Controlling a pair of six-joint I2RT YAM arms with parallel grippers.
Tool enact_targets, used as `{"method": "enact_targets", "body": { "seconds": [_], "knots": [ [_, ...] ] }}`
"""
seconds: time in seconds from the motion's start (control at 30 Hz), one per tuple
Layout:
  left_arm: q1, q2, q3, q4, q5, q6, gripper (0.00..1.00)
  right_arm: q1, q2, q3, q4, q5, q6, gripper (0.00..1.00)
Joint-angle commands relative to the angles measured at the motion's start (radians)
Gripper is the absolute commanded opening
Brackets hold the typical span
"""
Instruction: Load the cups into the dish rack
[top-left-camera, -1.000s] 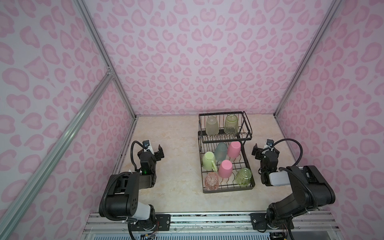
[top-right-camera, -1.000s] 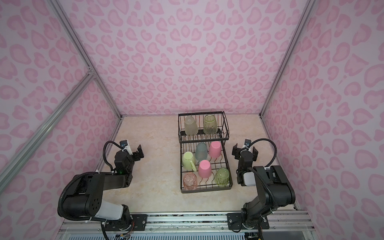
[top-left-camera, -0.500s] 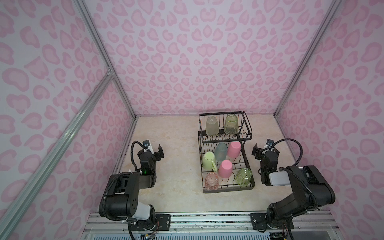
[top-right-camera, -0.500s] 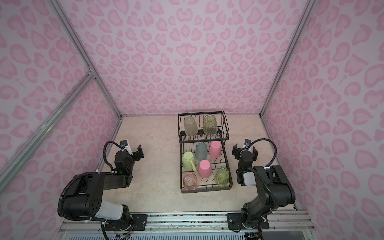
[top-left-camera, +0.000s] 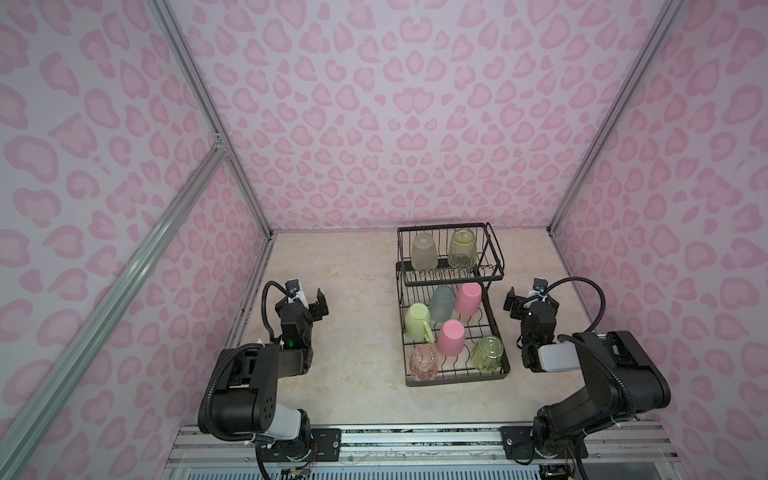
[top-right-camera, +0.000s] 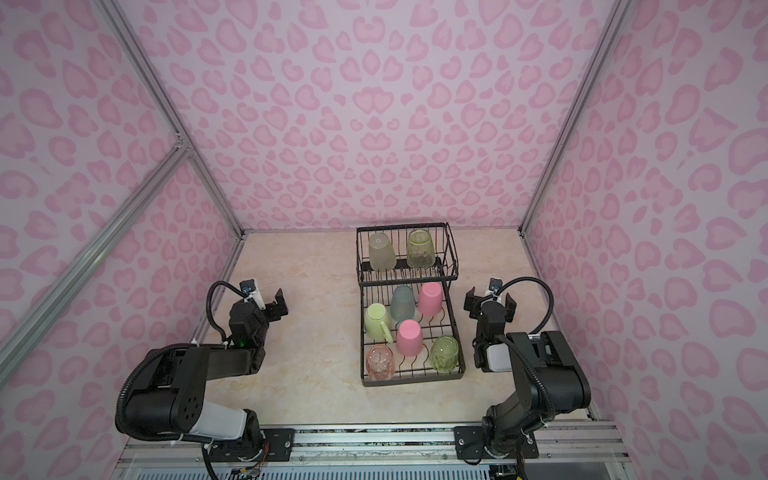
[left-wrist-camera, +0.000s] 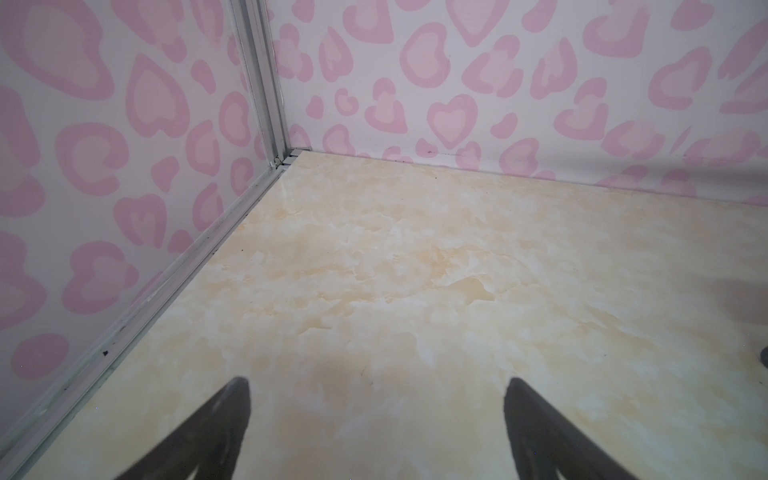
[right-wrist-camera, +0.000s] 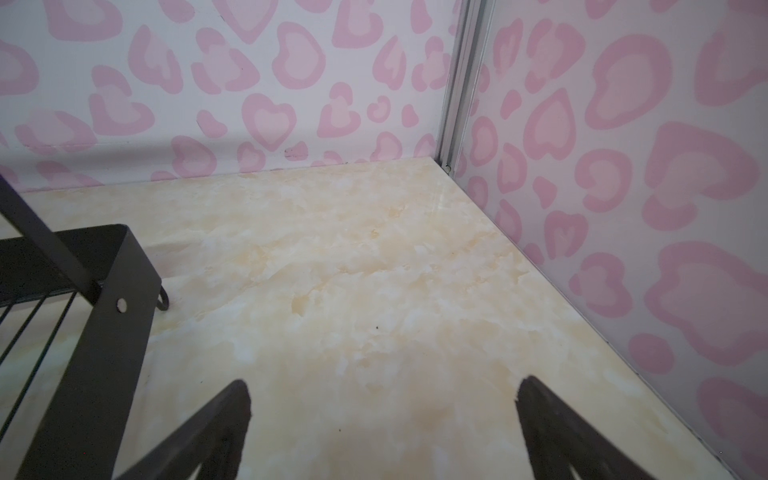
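Observation:
The black wire dish rack (top-left-camera: 455, 381) (top-right-camera: 411, 380) stands right of the table's middle in both top views. Its raised far basket holds a whitish tumbler (top-left-camera: 424, 251) and a clear green glass (top-left-camera: 462, 248). On the lower tray sit a teal tumbler (top-left-camera: 442, 303), two pink tumblers (top-left-camera: 468, 298) (top-left-camera: 451, 337), a pale-green mug (top-left-camera: 417, 323), a clear pink glass (top-left-camera: 424, 362) and a second clear green glass (top-left-camera: 486, 353). My left gripper (top-left-camera: 306, 301) (left-wrist-camera: 376, 384) hangs open and empty left of the rack. The right gripper (top-left-camera: 532, 300) (right-wrist-camera: 382, 384) is open and empty just right of it.
Pink patterned walls enclose the marbled tabletop (top-left-camera: 353, 332) on three sides, with metal corner posts. The rack's black corner bracket (right-wrist-camera: 124, 266) shows close beside the right gripper in the right wrist view. A metal rail (top-left-camera: 415, 440) runs along the near edge.

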Motion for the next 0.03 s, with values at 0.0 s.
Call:
{"method": "enact_targets", "body": {
  "seconds": [0.0],
  "knots": [
    [0.001,0.000,0.004,0.021,-0.009,0.005,0.97,0.001,-0.001,-0.003,0.004,0.003,0.001,0.99]
  ]
}}
